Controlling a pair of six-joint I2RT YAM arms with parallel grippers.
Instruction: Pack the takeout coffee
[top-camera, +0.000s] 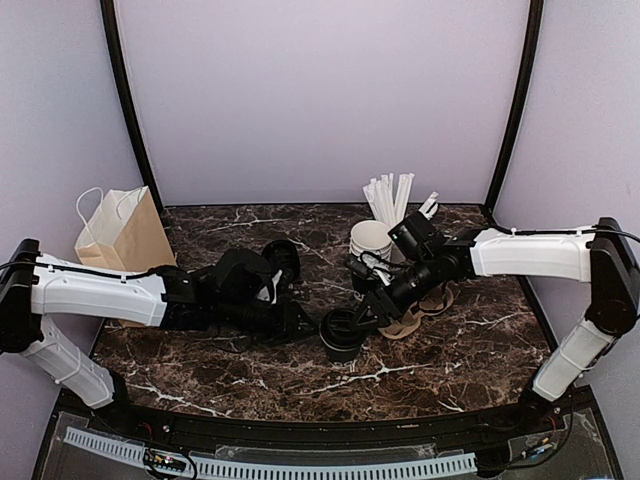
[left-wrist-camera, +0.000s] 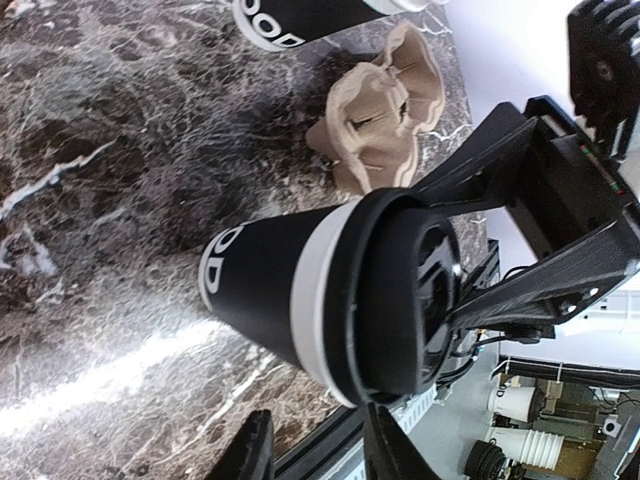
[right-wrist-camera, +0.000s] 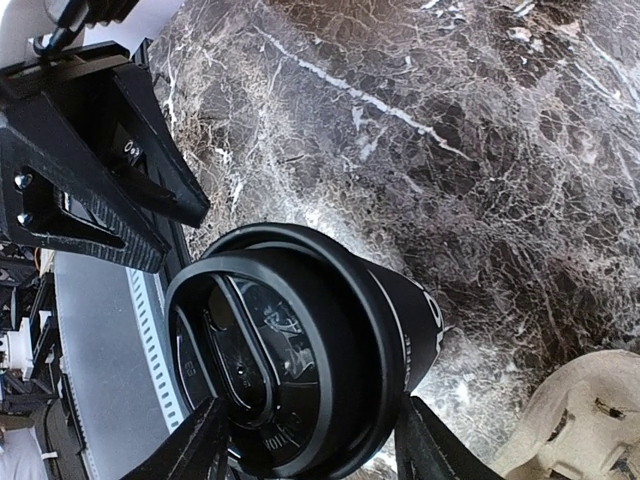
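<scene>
Plainly, the right wrist view shows the right jaws about half open, clamped on the lid of the coffee (right-wrist-camera: 290, 340), which stands toward the counter's (top-camera: 480, 350) front edge, mid-width. The left wrist view shows the left jaws: partly open, empty, just beside the coffee. Only the top view shows the bag (top-camera: 125, 235) at the left rear corner.

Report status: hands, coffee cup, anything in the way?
Right hand clamped on takeout coffee lid, cup upright. Left hand open, empty, alongside. Cup carrier beside it; left arm lies between cup and paper bag.
</scene>
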